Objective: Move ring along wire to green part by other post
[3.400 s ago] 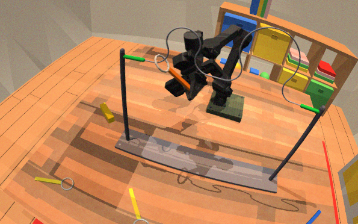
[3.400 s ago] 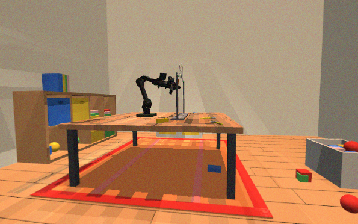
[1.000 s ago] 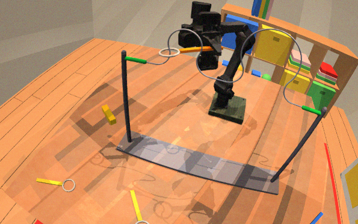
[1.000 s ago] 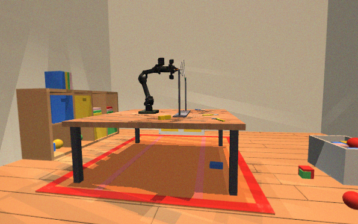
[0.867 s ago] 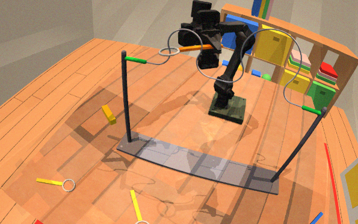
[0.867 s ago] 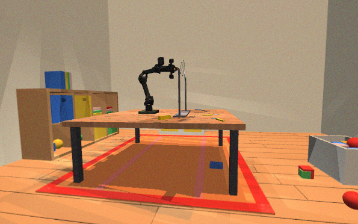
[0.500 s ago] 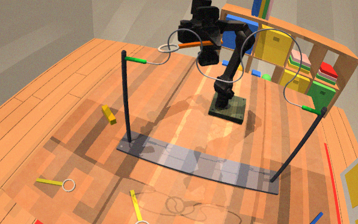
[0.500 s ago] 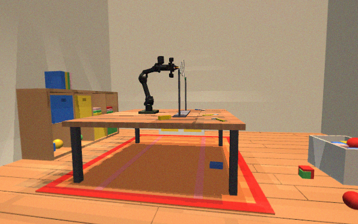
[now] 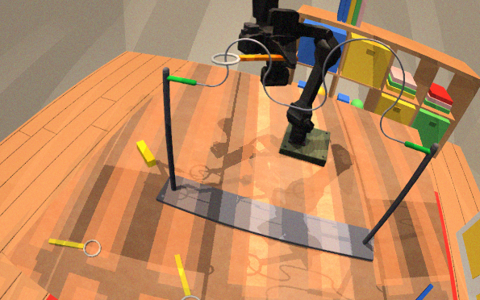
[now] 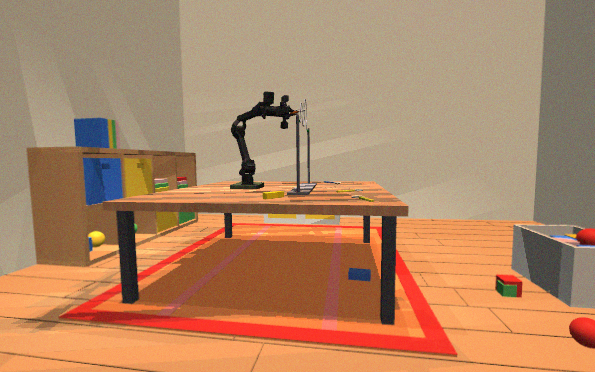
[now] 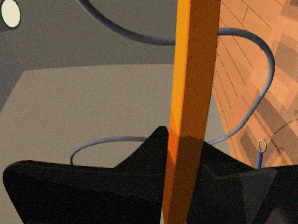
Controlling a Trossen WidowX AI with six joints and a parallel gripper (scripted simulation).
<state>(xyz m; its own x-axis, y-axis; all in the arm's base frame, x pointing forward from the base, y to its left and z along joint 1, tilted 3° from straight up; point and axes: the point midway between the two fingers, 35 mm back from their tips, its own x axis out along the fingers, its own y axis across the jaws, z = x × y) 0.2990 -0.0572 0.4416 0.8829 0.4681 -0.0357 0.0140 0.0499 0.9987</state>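
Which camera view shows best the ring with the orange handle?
The top view: there the white ring and most of its orange handle show. The exterior view shows them tiny, against the wire. The wrist view shows the handle large, between the gripper's fingers, but no ring on it.
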